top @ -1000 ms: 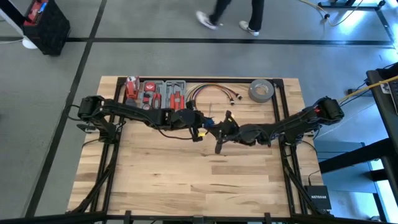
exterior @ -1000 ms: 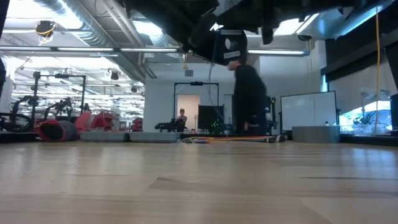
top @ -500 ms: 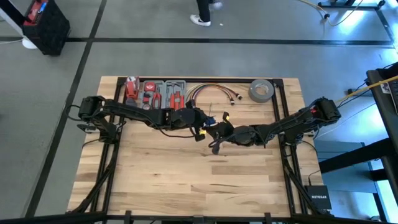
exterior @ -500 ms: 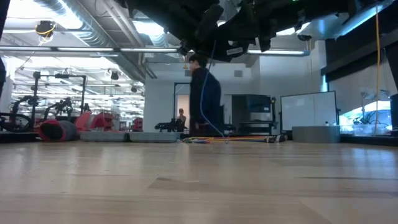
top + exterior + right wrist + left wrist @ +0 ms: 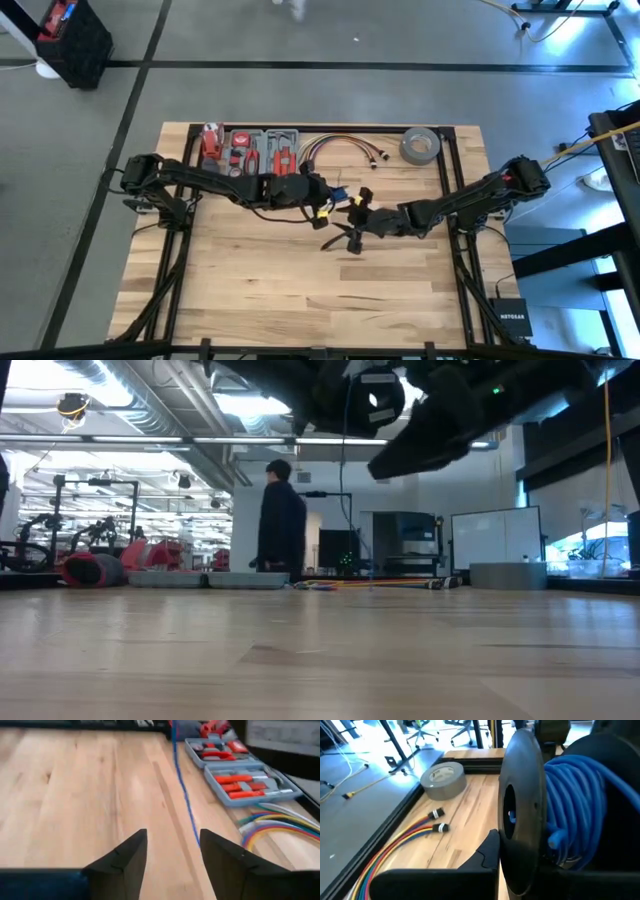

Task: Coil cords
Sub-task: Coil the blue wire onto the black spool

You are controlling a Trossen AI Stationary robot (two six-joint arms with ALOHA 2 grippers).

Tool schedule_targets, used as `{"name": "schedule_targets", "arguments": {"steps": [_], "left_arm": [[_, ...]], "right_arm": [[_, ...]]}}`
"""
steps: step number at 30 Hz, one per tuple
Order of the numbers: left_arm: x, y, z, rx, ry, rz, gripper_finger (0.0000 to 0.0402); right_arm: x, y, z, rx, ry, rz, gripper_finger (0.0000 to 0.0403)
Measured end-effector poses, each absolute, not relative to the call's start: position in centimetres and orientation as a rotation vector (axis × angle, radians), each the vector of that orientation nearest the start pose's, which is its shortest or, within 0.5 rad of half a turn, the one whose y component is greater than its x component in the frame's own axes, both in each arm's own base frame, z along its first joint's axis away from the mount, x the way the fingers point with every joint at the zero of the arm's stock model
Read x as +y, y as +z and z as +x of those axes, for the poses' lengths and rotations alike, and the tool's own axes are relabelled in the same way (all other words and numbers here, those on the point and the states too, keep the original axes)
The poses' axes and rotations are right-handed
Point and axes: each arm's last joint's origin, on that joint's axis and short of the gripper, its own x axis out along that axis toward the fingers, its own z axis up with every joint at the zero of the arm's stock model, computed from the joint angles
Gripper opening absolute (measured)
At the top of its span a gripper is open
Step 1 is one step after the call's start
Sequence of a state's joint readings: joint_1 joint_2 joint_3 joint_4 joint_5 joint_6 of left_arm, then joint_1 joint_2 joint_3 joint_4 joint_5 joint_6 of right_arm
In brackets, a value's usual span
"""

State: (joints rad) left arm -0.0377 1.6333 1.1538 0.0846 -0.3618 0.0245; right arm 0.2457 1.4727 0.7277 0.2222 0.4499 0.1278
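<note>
"NETGEAR" reads on the small black box (image 5: 512, 316) beside the table.

A bright blue thin cord (image 5: 575, 805) is wound on a black round plastic spool (image 5: 520, 810). The pale wood-grain plank worktop (image 5: 300, 290) carries a grey tape roll (image 5: 420, 146), a bundle of red, yellow, white and blue cables (image 5: 395, 855), and a grey tool case (image 5: 235, 765) with red-orange handles.
</note>
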Motion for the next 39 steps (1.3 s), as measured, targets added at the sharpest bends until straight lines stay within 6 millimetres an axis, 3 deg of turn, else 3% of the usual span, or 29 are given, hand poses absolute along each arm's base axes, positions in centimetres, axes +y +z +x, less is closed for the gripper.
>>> {"name": "schedule_targets", "arguments": {"steps": [6, 16, 28, 34, 39], "left_arm": [[-1.0, 27.3, 36.8, 0.386, 0.295, 0.122, 0.0], [-1.1, 27.5, 36.8, 0.377, 0.29, 0.133, 0.0], [-1.2, 27.5, 36.8, 0.377, 0.289, 0.132, 0.0], [-1.2, 27.5, 36.8, 0.377, 0.289, 0.133, 0.0], [-1.2, 27.6, 36.8, 0.362, 0.289, 0.129, 0.0]], "right_arm": [[7.3, 20.1, 28.2, 0.496, -0.192, -0.089, 0.019], [7.8, 17.1, 31.1, 0.387, -0.264, -0.262, 0.0187], [6.2, 16.6, 31.7, 0.394, -0.339, -0.279, 0.0065], [5.9, 16.6, 31.9, 0.389, -0.273, -0.263, 0.0013], [5.8, 16.6, 31.9, 0.391, -0.3, -0.282, 0.0008]]}}
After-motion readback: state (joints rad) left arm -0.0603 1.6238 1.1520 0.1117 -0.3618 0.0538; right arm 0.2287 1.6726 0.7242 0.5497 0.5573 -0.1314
